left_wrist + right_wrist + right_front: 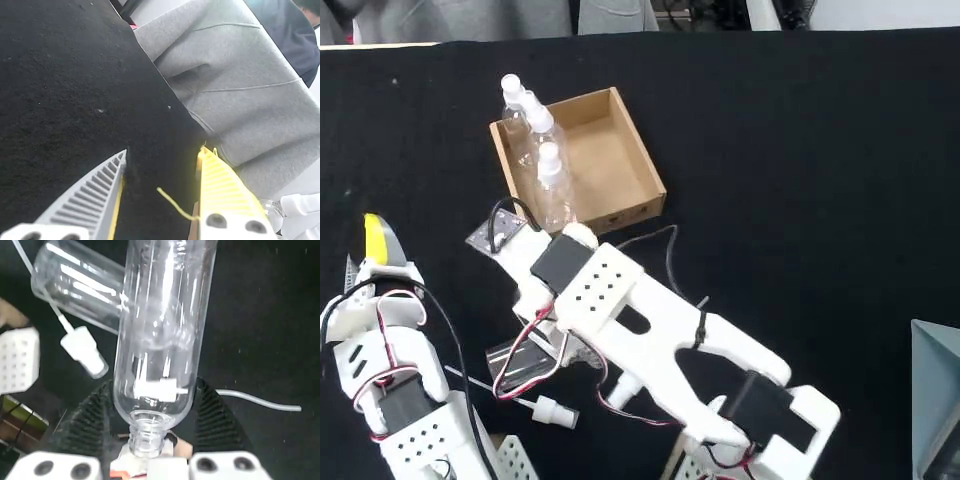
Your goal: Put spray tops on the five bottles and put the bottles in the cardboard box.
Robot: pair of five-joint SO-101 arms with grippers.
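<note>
Noted left gripper (164, 150) with jaws spread, nothing between them, black cloth (60, 100) beneath. Counted three capped bottles (552, 180) standing in the cardboard box (610, 160), well beyond both pairs of jaws. Judged three of five done. Found right gripper (152, 390) pinching an uncapped bottle (165, 315), open neck back toward the wrist. Logged a second uncapped bottle (75, 285) lying just past the jaw tips, and a loose spray top (82, 352) with dip tube just outside one jaw. Remaining: cap both, box both. Black cloth across the whole table; grey angular object (938, 390) at its right edge.
</note>
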